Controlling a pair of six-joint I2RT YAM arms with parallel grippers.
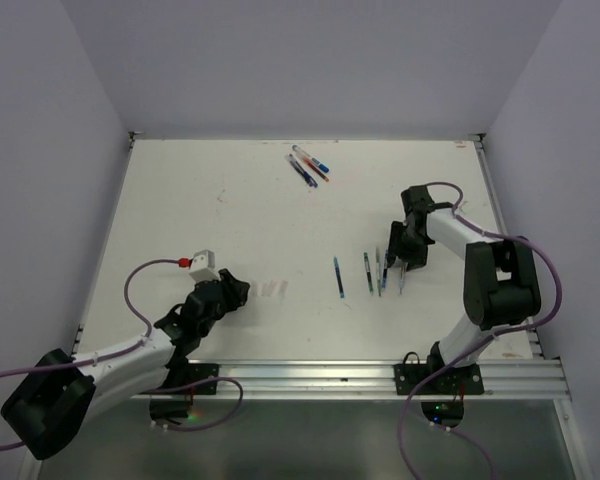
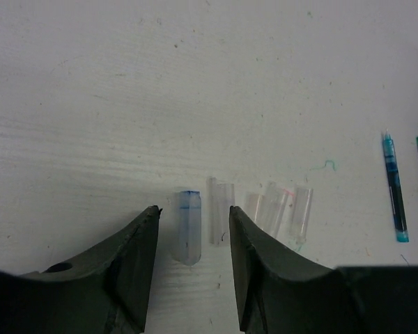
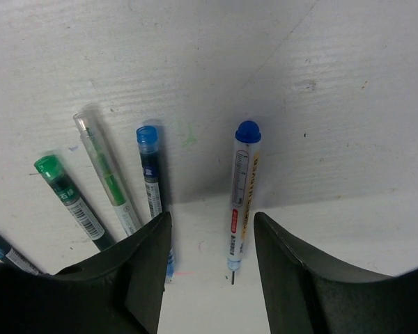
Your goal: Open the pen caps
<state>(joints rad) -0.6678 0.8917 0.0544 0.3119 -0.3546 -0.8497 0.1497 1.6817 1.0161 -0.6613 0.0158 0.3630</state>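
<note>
Several short clear pen caps lie in a row on the white table; one is blue-tinted (image 2: 187,226), a clear one (image 2: 220,217) lies beside it, and more (image 2: 301,212) lie to the right. My left gripper (image 2: 194,209) is open and low over the table, with the blue-tinted and clear caps between its jaws. In the top view it (image 1: 238,292) sits just left of the caps (image 1: 273,290). My right gripper (image 3: 212,217) is open and empty. An uncapped pen with a blue end (image 3: 241,191) lies between its jaws, bare tip towards the camera.
Left of that pen lie a blue pen (image 3: 151,177), a clear green pen (image 3: 108,174) and a dark green pen (image 3: 66,198). This row (image 1: 368,272) is right of centre. Several more pens (image 1: 306,166) lie at the back. A blue pen (image 2: 395,188) is right of the caps.
</note>
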